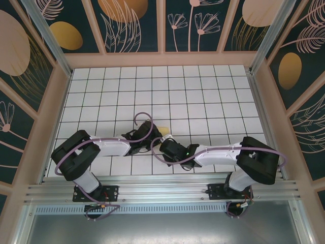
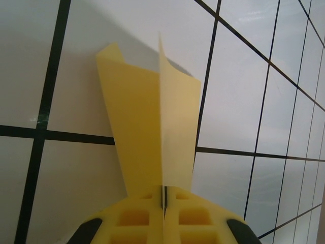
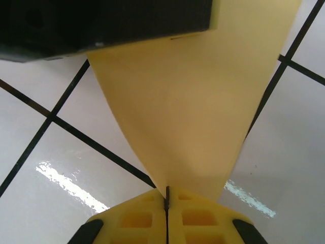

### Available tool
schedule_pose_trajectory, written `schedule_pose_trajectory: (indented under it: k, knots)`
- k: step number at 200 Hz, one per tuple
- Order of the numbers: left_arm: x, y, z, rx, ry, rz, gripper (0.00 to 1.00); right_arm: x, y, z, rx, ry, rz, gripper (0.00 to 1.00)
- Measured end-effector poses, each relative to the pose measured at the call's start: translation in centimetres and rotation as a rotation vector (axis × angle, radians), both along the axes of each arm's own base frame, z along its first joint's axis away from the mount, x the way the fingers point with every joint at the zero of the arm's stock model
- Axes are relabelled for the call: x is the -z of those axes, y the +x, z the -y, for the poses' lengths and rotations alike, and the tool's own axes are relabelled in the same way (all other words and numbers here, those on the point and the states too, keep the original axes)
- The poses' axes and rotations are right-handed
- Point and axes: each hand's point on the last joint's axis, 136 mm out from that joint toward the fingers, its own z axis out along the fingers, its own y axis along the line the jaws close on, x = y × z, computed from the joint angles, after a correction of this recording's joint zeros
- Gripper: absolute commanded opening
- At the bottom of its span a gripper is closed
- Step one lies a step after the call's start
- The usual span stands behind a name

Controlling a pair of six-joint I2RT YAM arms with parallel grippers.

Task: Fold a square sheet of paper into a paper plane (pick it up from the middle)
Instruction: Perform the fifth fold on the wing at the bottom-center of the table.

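Fingers pressed together, the left gripper (image 2: 163, 202) pinches a folded yellow paper (image 2: 147, 117) at its centre crease, near the middle of the near edge of the tiled tabletop (image 1: 203, 91). The right gripper (image 3: 166, 201), likewise closed tight, clamps the paper's narrowing end.

Elbows bent outward, both arms reach inward and meet low at the near centre. The left gripper (image 2: 163, 192) and right gripper (image 3: 166, 195) each pinch the folded paper (image 2: 152, 117).

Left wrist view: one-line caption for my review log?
Left gripper shut on the creased pale-yellow paper, its two flaps fanning out over the white grid table.
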Motion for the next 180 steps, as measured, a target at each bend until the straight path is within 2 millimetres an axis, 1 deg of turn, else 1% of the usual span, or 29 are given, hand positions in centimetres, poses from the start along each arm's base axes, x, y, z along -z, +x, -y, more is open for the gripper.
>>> schedule_pose_trajectory:
  k: [9,32,42,52,64,83,91,99,106,120,136,151,166,180]
  knots:
    - [0.1,0.0,0.0,0.0,0.003,-0.002,0.04,0.0,0.0,0.0,0.003,0.0,-0.003,0.0]
    - [0.1,0.0,-0.1,0.0,0.005,-0.003,0.05,0.1,0.0,-0.1,0.01,0.006,-0.01,0.0]
    - [0.1,-0.1,-0.1,0.001,0.006,-0.004,0.07,0.1,0.0,-0.2,0.009,0.015,-0.02,0.0]
    - [0.2,-0.1,-0.2,-0.002,0.01,-0.004,0.11,0.1,0.0,-0.3,0.008,0.029,-0.035,0.0]
    - [0.2,0.0,-0.3,-0.003,0.015,-0.002,0.13,0.1,0.1,-0.3,0.01,0.052,-0.052,0.0]
    - [0.0,0.0,-0.2,0.003,0.015,0.003,0.25,0.4,0.2,0.2,0.021,0.101,-0.088,0.0]
    - [-0.1,0.1,-0.1,0.002,0.012,0.004,0.32,0.7,0.2,0.5,0.028,0.121,-0.108,0.0]
    - [-0.4,0.1,-0.1,0.0,0.009,0.006,0.33,0.9,0.2,0.9,0.036,0.143,-0.128,0.0]
    - [-0.7,0.1,0.0,0.003,0.007,0.012,0.35,1.1,0.1,1.1,0.041,0.164,-0.145,0.0]
    - [-1.4,0.2,0.0,0.002,0.0,0.025,0.46,1.0,0.0,1.2,0.044,0.216,-0.175,0.0]
    - [-2.6,0.4,-0.1,0.002,-0.007,0.051,0.49,0.6,0.0,1.2,0.045,0.276,-0.205,0.0]
    - [-3.7,0.5,-0.3,-0.003,-0.018,0.074,0.55,0.2,0.0,1.2,0.047,0.329,-0.235,0.0]
    - [-5.2,0.7,-0.5,-0.015,-0.037,0.105,0.55,-0.4,0.1,1.2,0.045,0.379,-0.257,0.0]
    - [-6.6,0.7,-0.8,-0.024,-0.059,0.137,0.53,-1.3,0.3,1.0,0.04,0.439,-0.274,0.0]
